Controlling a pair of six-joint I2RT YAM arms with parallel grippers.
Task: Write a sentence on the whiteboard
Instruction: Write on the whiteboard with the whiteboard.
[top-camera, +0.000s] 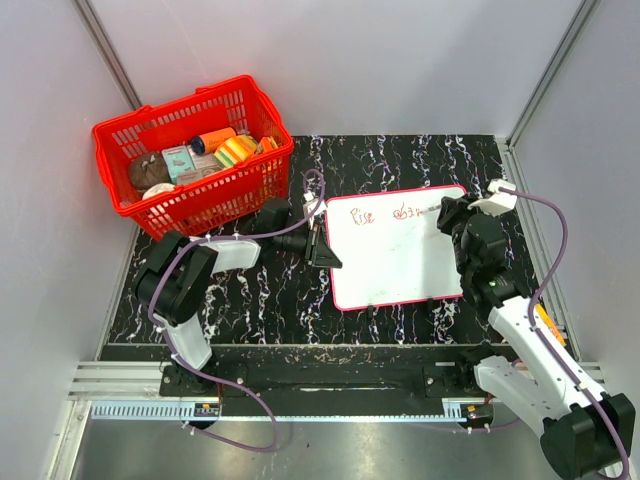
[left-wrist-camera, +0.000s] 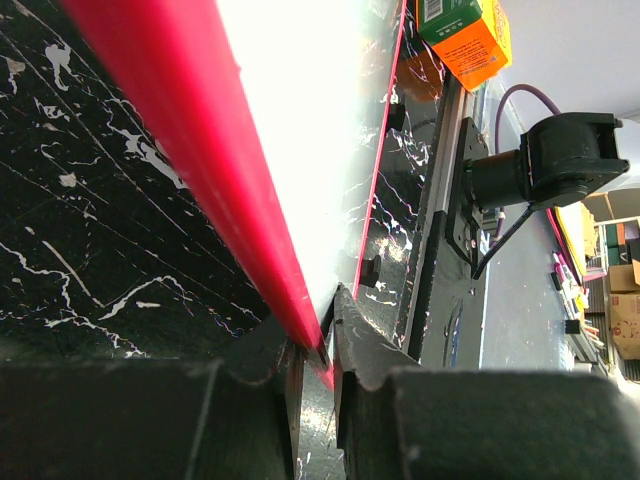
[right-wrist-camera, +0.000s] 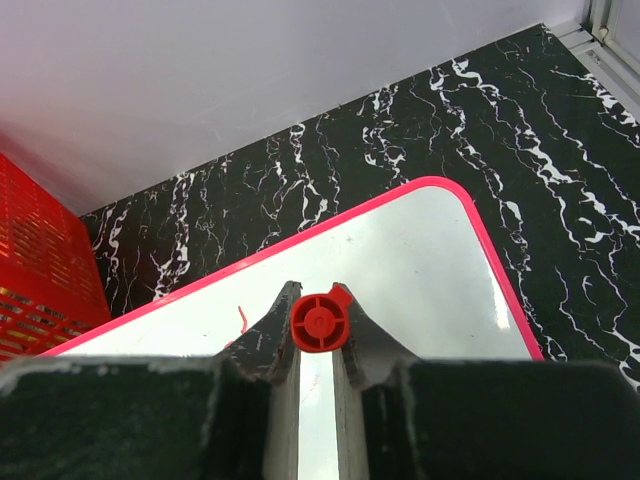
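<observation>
Evidently the whiteboard (top-camera: 400, 262) is propped at a slant over the black marbled table (top-camera: 400, 160), toward 3 o'clock from the table's middle, with the red basket (top-camera: 195, 160) well apart at 10 o'clock. The left gripper (top-camera: 324, 247) is pinching the board's thin red rim at its 9 o'clock edge; in the left wrist view the jaws are closing on that edge (left-wrist-camera: 300, 330) from both faces. The right gripper (top-camera: 450, 220) is hovering over the board's 2 o'clock corner, its jaws pressing together around a red marker (right-wrist-camera: 318, 322). The sentence (top-camera: 385, 213) is sitting along the 12 o'clock edge as thin red strokes, too small to read with certainty.

The board is probably behaving as a light, stiff, slick panel: it is likely sliding easily on the smooth table under pen pressure, so holding it at the rim looks like the sensible grasp. The glossy white face is offering little friction and fresh ink may smear, so touching the written area seems unwise. The marker is thin and round, so a firm mid-barrel pinch is probably needed.
</observation>
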